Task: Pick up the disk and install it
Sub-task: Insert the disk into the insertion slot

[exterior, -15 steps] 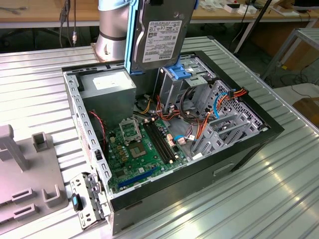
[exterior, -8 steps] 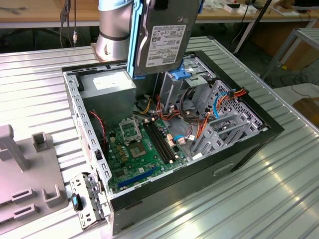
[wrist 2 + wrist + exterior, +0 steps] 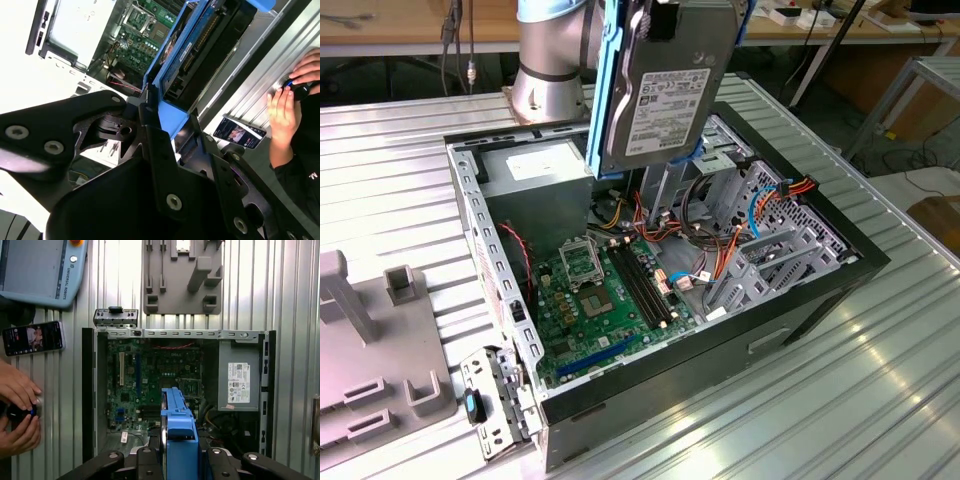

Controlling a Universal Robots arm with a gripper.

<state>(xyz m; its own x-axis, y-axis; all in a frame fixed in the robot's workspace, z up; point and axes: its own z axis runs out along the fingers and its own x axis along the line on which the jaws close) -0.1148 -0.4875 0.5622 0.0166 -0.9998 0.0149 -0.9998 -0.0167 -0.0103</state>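
The disk (image 3: 665,90), a dark hard drive with a labelled face and a bright blue carrier rail, hangs upright above the open computer case (image 3: 800,300). My gripper (image 3: 655,15) is out of sight above it in the exterior view. In both wrist views the black fingers clamp the blue carrier (image 3: 177,425) from either side, with the gripper (image 3: 179,460) looking straight down onto the green motherboard (image 3: 150,375). The second wrist view has the disk (image 3: 200,45) edge-on past the gripper (image 3: 172,120). The grey drive cage (image 3: 770,250) stands in the case toward the exterior view's right.
Cables and a power supply (image 3: 237,385) crowd the case interior. A grey fixture block (image 3: 360,350) and a loose metal bracket (image 3: 495,400) lie on the ribbed table at the exterior view's left. A person's hands (image 3: 17,410), a phone (image 3: 32,337) and a control tablet (image 3: 40,270) sit beside the case.
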